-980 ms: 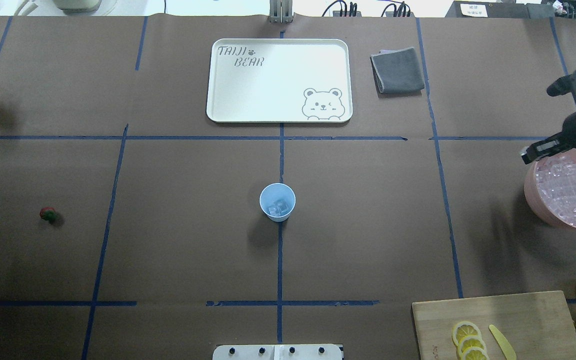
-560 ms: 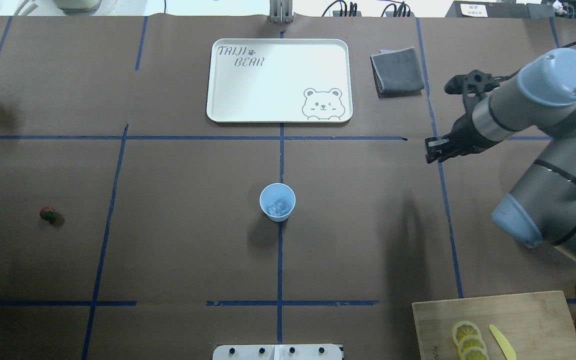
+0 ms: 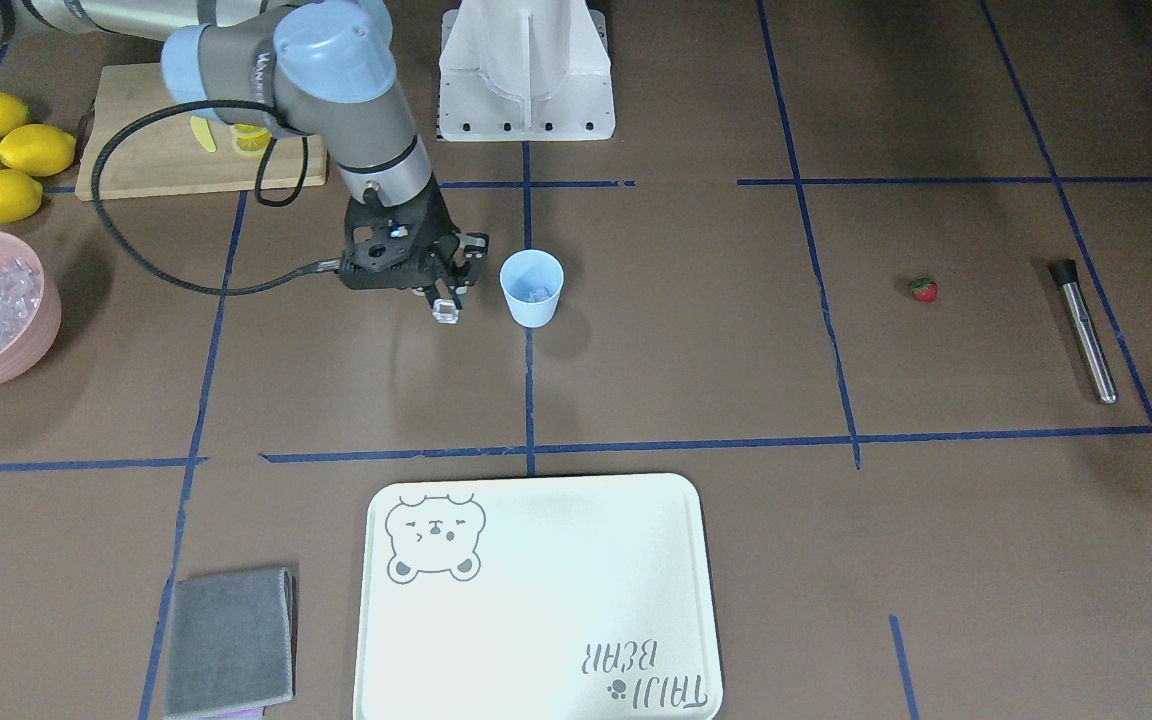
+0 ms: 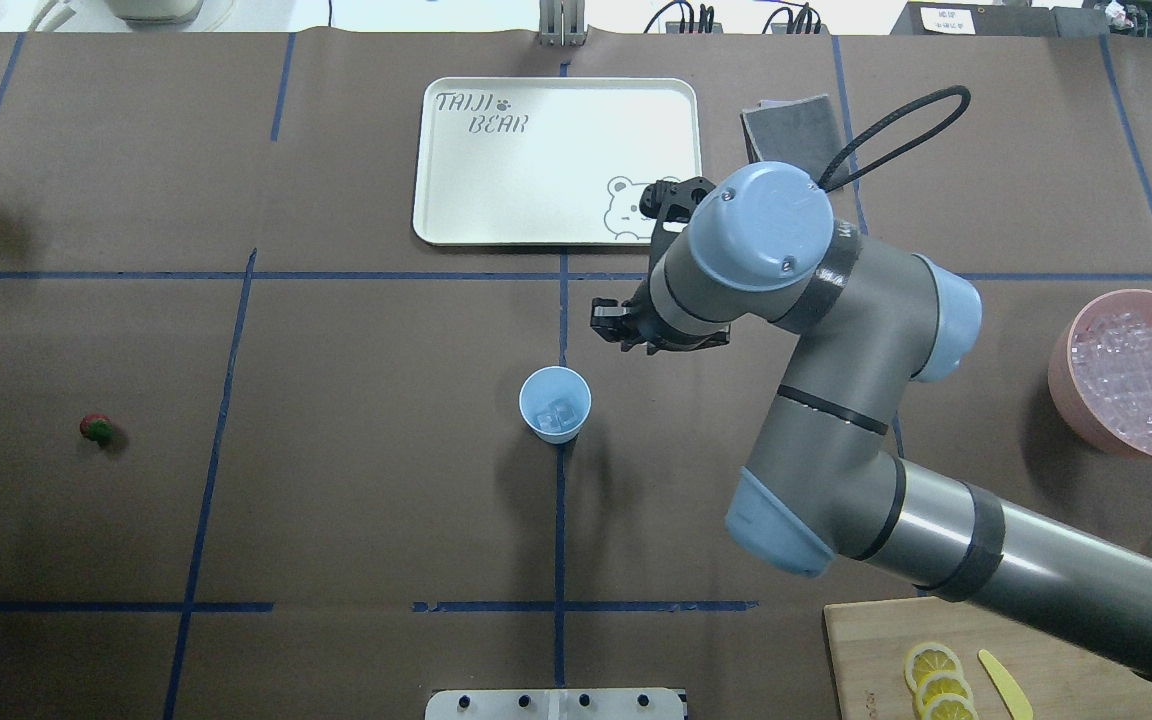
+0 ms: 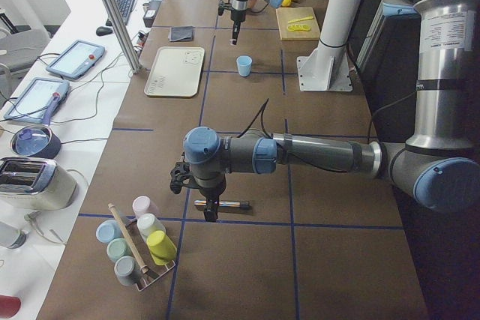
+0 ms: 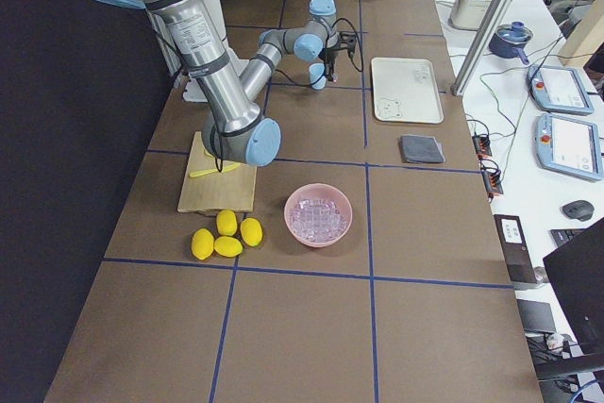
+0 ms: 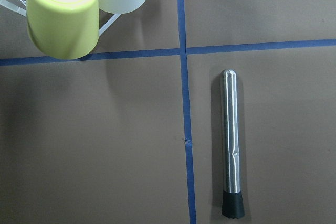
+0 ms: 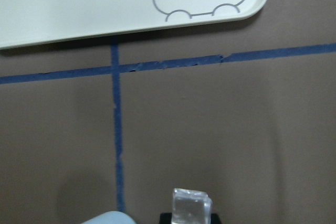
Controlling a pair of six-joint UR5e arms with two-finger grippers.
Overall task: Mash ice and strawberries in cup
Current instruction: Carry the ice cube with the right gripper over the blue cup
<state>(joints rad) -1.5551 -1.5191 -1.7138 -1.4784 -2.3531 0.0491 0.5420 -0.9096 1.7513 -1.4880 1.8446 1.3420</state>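
Observation:
The pale blue cup (image 4: 555, 404) stands at the table's middle with clear ice (image 4: 561, 413) in it. My right gripper (image 4: 608, 322) is shut on one ice cube (image 3: 447, 310) and holds it above the table just beside the cup (image 3: 532, 288), on its far right. The cube (image 8: 192, 207) shows at the bottom of the right wrist view, with the cup's rim (image 8: 105, 217) to its left. The strawberry (image 4: 96, 429) lies far left. My left gripper (image 5: 210, 201) hovers over the steel muddler (image 7: 231, 145); I cannot tell if it is open.
A pink bowl (image 4: 1061, 390) of ice sits at the right edge. A white bear tray (image 4: 556, 170) and grey cloth (image 4: 791, 125) lie at the back. A cutting board (image 4: 1036, 640) with lemon slices and whole lemons (image 3: 1, 150) are front right. Coloured cups on a rack (image 7: 63, 9) stand near the muddler.
My right arm has swung left from over the pink bowl to beside the blue cup, carrying an ice cube. The cup, strawberry and muddler have not moved.

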